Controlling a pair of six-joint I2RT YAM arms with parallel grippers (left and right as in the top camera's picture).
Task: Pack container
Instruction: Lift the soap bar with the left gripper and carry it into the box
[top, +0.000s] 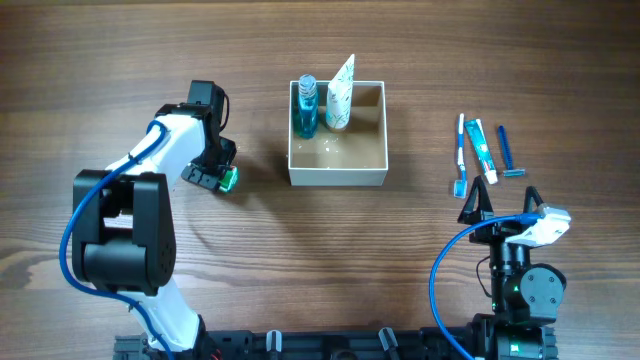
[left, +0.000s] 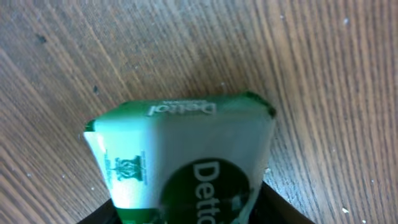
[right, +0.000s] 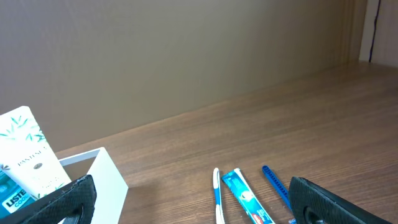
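The left gripper (top: 222, 178) clamped the soap (left: 186, 155) near the container (top: 337, 177) centred on the tabletop (top: 400, 270), the right gripper (top: 500, 207) gaped empty, and any slack in that hold could have dropped the soap short.

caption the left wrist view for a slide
Left gripper holding a green Dettol soap bar, wooden table behind.

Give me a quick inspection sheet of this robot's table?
Surface: wooden table.
Job's things: container holds a blue bottle and a white tube; toothbrush, toothpaste and razor lie to its right.
Clutter: nothing seen.
Grippers: left gripper shut on Dettol soap; right gripper open, empty.
Cables: blue cable looped on each arm.
Surroundings: plain wall.
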